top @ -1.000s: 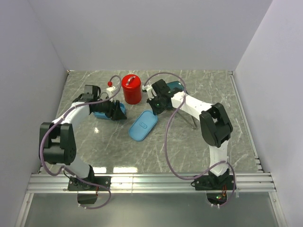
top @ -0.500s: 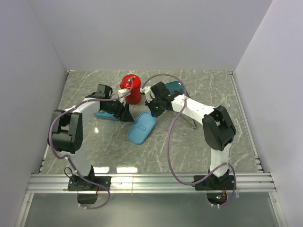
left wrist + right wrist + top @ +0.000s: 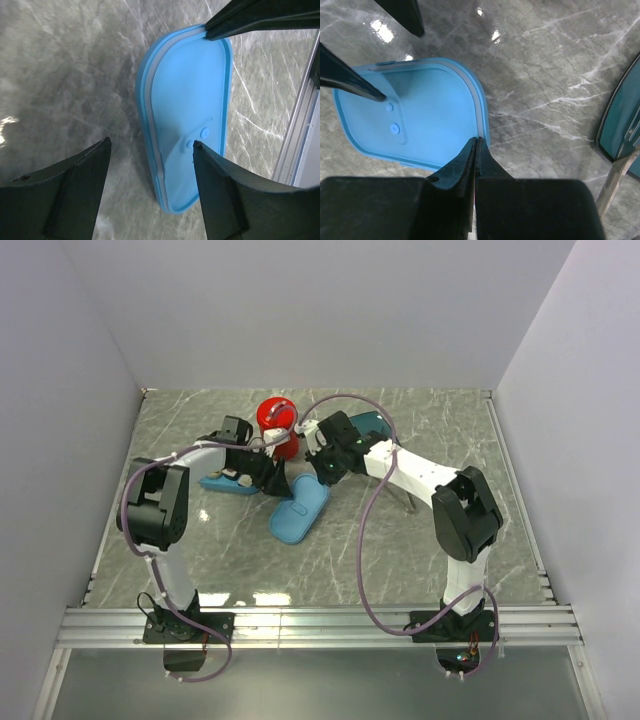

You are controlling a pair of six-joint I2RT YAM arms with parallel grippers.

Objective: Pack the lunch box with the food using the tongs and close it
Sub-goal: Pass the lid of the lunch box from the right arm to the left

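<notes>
The lunch box's light-blue lid (image 3: pixel 299 513) is held up off the table with its inner side up, showing a white seal strip in the wrist views. My left gripper (image 3: pixel 151 142) is open over the lid (image 3: pixel 190 100), one fingertip (image 3: pixel 199 150) touching it near two small bumps. My right gripper (image 3: pixel 476 140) is shut on the lid's rim (image 3: pixel 481 112). The box's base (image 3: pixel 212 482) shows partly under my left arm. The slim metal tongs (image 3: pixel 410 502) lie to the right. Some food shows in the box's base.
A red canister (image 3: pixel 277 422) stands just behind both grippers. A dark teal plate (image 3: pixel 372 422) sits behind my right arm, and its edge (image 3: pixel 620 115) shows in the right wrist view. An aluminium rail (image 3: pixel 320 620) runs along the near table edge.
My left arm has swung right, from over the box's base to the lid. My right gripper rose slightly at the lid's far end. The lid hardly shifted.
</notes>
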